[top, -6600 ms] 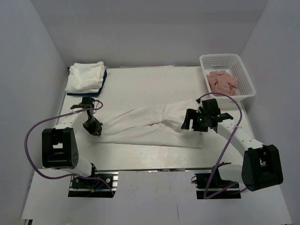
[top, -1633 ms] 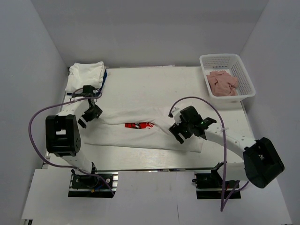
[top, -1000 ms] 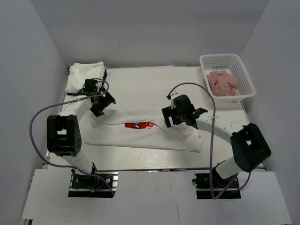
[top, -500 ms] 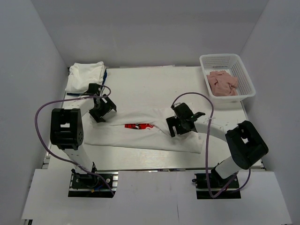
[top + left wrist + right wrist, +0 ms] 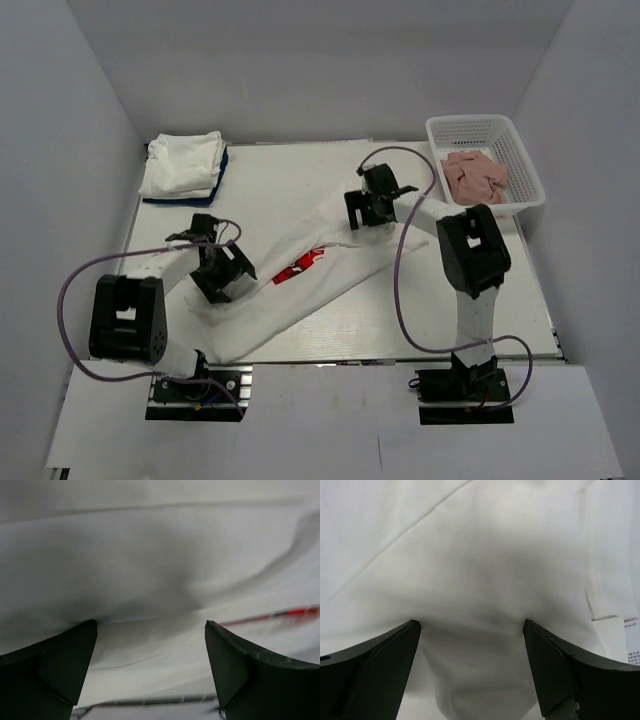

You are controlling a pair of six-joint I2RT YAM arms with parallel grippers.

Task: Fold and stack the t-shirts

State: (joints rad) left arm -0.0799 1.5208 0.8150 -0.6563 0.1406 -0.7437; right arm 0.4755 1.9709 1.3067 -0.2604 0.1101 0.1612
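1 loose t-shirt (image 5: 340,262), red print (image 5: 298,268) up, lies as a diagonal band on the worktop (image 5: 290,180) from 7 to 1 o'clock. 1 folded stack (image 5: 182,163) of white shirts sits at 10 o'clock on a blue pad (image 5: 222,170). 2 pincers: left pincer (image 5: 225,275) is on the band's 8 o'clock part, right pincer (image 5: 372,205) on its 1 o'clock end. Both are spread wide, tips down on the cloth, nothing clamped. 1 white basket (image 5: 470,120) with pink cloths (image 5: 475,175) at 2 o'clock. Plain grey walls (image 5: 320,70) around.
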